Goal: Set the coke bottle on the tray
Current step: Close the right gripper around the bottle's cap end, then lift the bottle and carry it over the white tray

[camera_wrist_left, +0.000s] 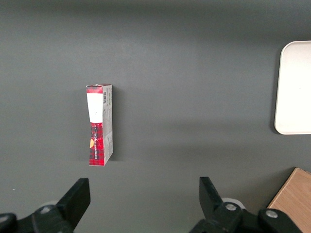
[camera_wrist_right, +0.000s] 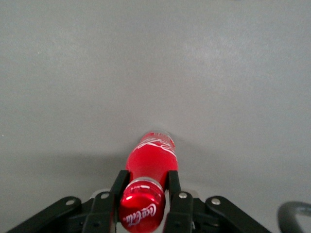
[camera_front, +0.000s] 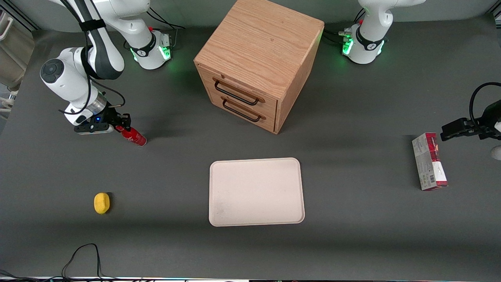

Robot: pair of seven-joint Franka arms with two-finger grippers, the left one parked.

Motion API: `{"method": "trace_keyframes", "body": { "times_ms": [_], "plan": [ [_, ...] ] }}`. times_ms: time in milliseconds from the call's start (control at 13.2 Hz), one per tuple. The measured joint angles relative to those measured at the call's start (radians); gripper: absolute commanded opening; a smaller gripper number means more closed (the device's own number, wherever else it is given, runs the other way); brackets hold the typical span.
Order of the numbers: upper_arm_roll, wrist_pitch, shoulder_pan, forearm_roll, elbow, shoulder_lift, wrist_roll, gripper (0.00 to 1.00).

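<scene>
front view: the right arm's gripper (camera_front: 122, 126) sits low over the dark grey table (camera_front: 352, 235) toward the working arm's end, its two fingers closed on the neck of the coke bottle (camera_front: 133, 136), just under the red cap. the bottle stands upright, its base on or just above the tabletop and its top reaching into the gripper. the cream tray (camera_front: 256, 192) lies flat near the middle of the table, nearer the front camera than the bottle and well apart from it. a wooden two-drawer cabinet (camera_front: 258, 62) with dark handles stands farther from the camera than the tray, turned at an angle. a yellow lemon (camera_front: 101, 203) rests on the table nearer the camera than the bottle, toward the working arm's end. a red-and-grey carton box (camera_front: 429, 161) lies flat toward the parked arm's end. a black cable (camera_front: 82, 256) loops at the table edge closest to the camera. right wrist view: the black fingers (camera_wrist_right: 177, 196) press against both sides of the glossy red bottle (camera_wrist_right: 151, 162) right below its cap (camera_wrist_right: 142, 209), white script lettering visible on cap and body, with bare grey table around it. left wrist view: the carton box (camera_wrist_left: 100, 124) lies alone on the grey surface, with one rounded edge of the tray (camera_wrist_left: 294, 87) and a corner of the cabinet (camera_wrist_left: 294, 201) showing.
</scene>
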Motion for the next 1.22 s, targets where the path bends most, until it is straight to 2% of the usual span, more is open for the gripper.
{"method": "trace_keyframes", "body": {
  "times_ms": [152, 304, 532, 759, 987, 1215],
  "plan": [
    [0.003, -0.055, 0.001, 0.000, 0.059, 0.000, 0.000, 0.00],
    [0.020, -0.234, 0.001, 0.000, 0.201, 0.003, 0.008, 0.00],
    [0.088, -0.588, 0.003, 0.001, 0.533, 0.049, 0.061, 0.00],
    [0.155, -0.836, 0.004, 0.002, 0.884, 0.173, 0.110, 0.00],
    [0.240, -0.999, 0.003, 0.002, 1.175, 0.324, 0.174, 0.00],
    [0.391, -1.016, 0.006, -0.019, 1.381, 0.497, 0.307, 0.00]
  ]
}}
